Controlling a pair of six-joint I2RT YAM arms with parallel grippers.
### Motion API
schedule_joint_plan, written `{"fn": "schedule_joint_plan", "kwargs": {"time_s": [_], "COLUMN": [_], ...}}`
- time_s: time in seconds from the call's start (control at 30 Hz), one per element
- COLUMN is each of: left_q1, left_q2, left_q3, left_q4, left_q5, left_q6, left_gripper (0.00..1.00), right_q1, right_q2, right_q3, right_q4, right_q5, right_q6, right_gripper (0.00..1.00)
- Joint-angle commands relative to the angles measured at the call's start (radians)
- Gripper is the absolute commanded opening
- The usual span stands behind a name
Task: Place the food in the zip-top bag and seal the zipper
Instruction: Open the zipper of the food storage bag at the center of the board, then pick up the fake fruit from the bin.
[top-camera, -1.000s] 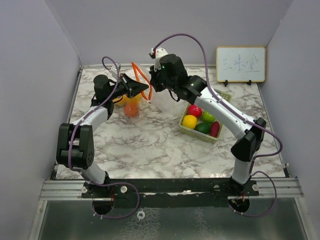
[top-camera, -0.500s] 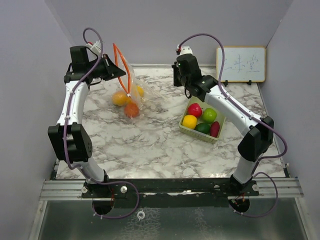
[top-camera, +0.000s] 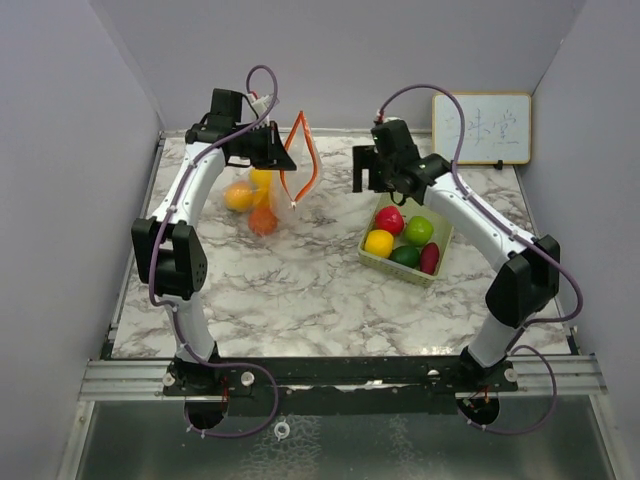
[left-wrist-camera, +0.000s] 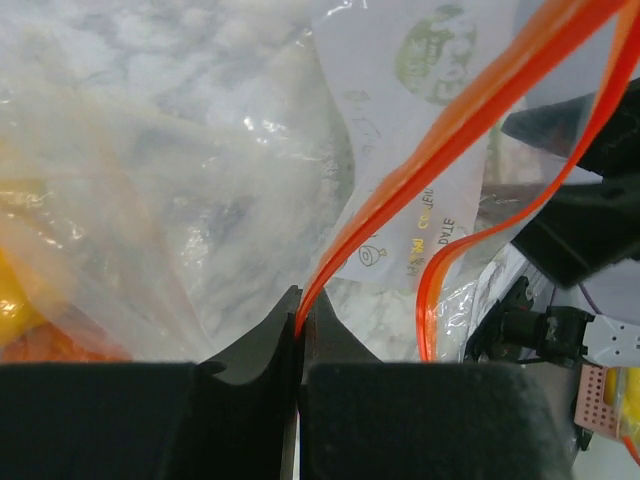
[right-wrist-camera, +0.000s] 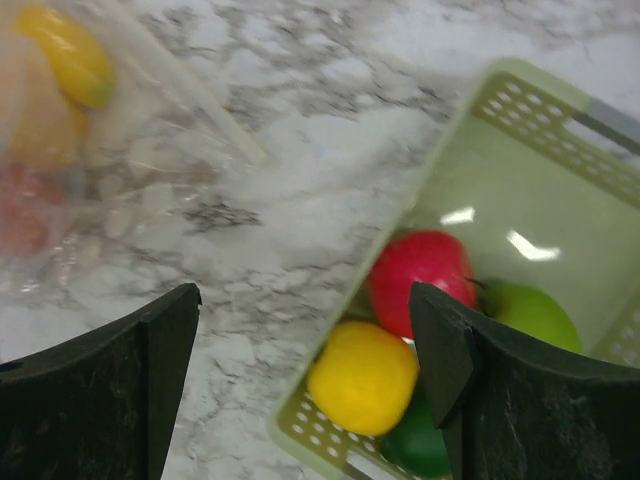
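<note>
Marble table: spans under both grippers.
Zip-top bag: hangs from the left gripper, which is pinched tight on the orange zipper strip. The mouth gapes toward the right gripper and is not sealed.
Green basket: just below the right gripper. Its fingers are spread wide, nothing between them.
Food: four yellow/orange pieces, by my count, sit low in the bag, under and behind the left gripper. Five are in the basket: red, green, yellow, dark green, dark red.
Progress: I'd call it under halfway. To do: transfer those five, then run the zipper closed.
</note>
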Motion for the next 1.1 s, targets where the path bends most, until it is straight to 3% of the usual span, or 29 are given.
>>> {"fn": "schedule_joint_plan", "kwargs": {"time_s": [0.0, 0.33, 0.93, 1.03, 1.07], "left_q1": [-0.028, -0.101, -0.156, -0.158, -0.160], "left_q2": [0.034, 0.106, 0.168, 0.172, 0.171], "left_q3": [0.059, 0.073, 0.085, 0.092, 0.092], "left_q4": [-0.009, 0.040, 0.067, 0.057, 0.053], "left_q5": [-0.026, -0.004, 0.023, 0.023, 0.022], "left_q6": [0.024, 0.007, -0.021, -0.018, -0.019], "left_gripper": [0.00, 0.00, 0.00, 0.00, 0.00], "right_q1": [-0.131, -0.199, -0.213, -0.217, -0.218], "right_q2": [-0.111, -0.021, 0.130, 0.175, 0.183], "right_q3": [-0.117, -0.156, -0.243, -0.222, -0.222], "right_q4": [-0.150, -0.125, -0.036, -0.023, -0.014], "right_q5": [-0.066, -0.158, -0.157, -0.147, -0.147], "right_q6": [0.094, 0.018, -0.044, -0.053, -0.058], "right_gripper": [0.85, 0.89, 0.91, 0.87, 0.81]}}
